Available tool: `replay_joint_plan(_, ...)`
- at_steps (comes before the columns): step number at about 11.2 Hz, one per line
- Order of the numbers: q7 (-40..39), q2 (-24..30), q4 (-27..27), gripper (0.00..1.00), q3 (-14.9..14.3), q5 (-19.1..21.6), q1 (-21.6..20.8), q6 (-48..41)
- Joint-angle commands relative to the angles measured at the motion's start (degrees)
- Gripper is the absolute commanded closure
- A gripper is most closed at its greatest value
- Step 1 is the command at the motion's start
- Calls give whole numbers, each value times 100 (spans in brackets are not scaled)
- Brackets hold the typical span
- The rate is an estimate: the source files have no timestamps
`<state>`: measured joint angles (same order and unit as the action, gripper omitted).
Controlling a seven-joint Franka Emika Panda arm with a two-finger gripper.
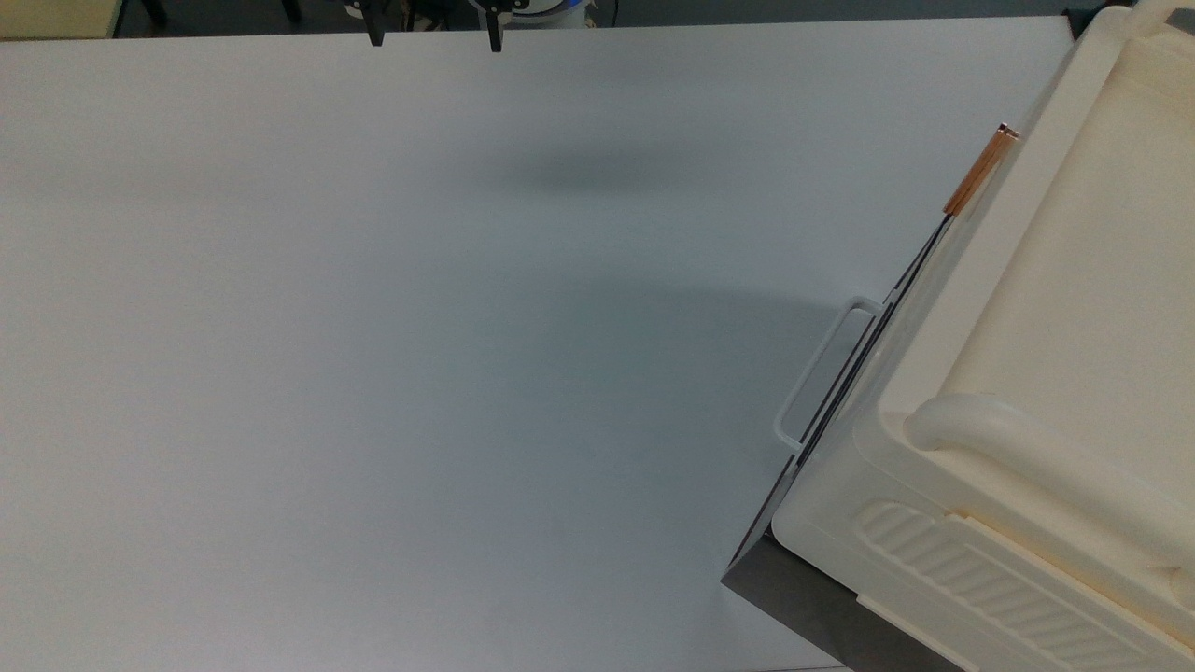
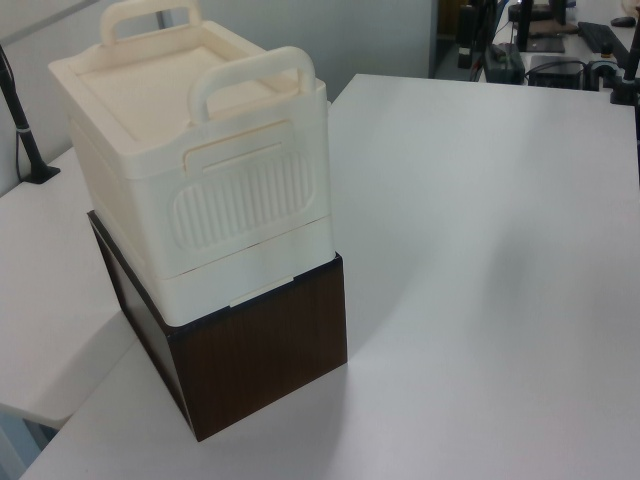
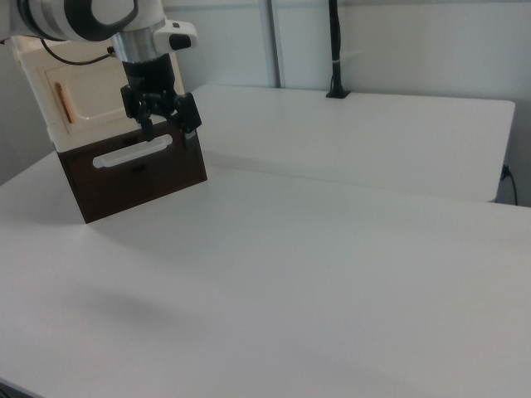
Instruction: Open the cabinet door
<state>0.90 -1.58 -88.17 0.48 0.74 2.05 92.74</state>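
We see a wide white counter (image 3: 332,274) in an office room, with a pale wall and a black pole (image 3: 335,50) behind it. The tool (image 3: 167,130) hangs above the counter with its fingers (image 3: 190,118) spread apart, empty and touching nothing. At the right view's left, a cream cabinet (image 2: 200,170) stands on a dark wooden box (image 2: 260,350). The cabinet door (image 3: 87,98), with its copper handle (image 3: 59,101), lies flush in the cabinet's front. Below it we note the dark panel (image 3: 137,178) with a white loop handle (image 3: 133,152). The tool appears in front of this stack.
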Motion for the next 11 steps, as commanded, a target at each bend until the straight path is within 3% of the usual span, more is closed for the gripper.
replay_joint_plan(1, 7, 166, 114, 0, -152, 93, 110, -299)
replay_joint_plan(11, 7, 184, 116, 0, -224, 102, 111, -300)
